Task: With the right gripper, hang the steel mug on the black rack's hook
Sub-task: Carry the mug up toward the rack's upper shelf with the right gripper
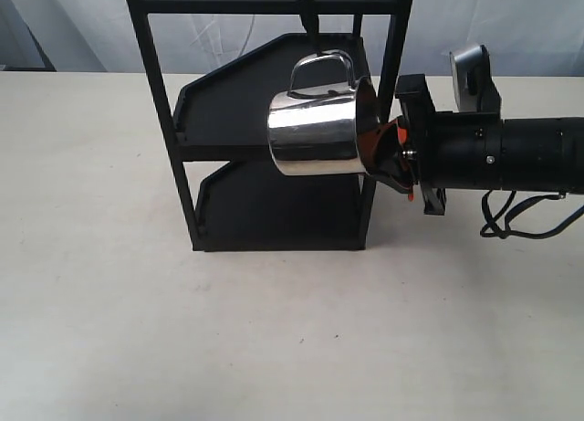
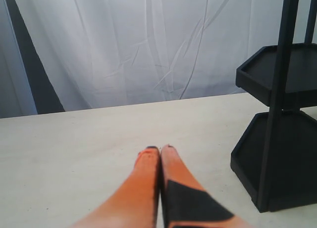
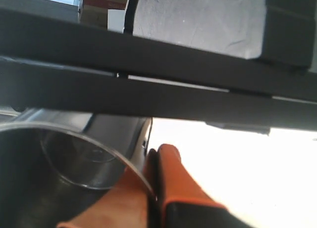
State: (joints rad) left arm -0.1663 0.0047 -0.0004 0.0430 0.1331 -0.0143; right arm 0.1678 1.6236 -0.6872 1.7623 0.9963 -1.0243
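The steel mug point(image 1: 312, 131) lies on its side in the air in front of the black rack point(image 1: 164, 120), handle point(image 1: 321, 67) upward. The handle loop sits just below the hook point(image 1: 307, 12) on the top crossbar; whether they touch is unclear. My right gripper point(image 1: 388, 152) reaches in from the right, its orange fingers shut on the mug's rim. In the right wrist view the mug point(image 3: 54, 163) shows its inside, with one finger point(image 3: 171, 173) outside the wall and rack bars close above. My left gripper point(image 2: 160, 150) is shut and empty over the table.
The rack point(image 2: 277, 114) stands to one side of the left gripper, with two lipped trays point(image 1: 265, 202). A white curtain point(image 2: 148, 45) hangs behind the pale table point(image 1: 274, 330). The right arm's cables point(image 1: 516, 215) droop toward the tabletop.
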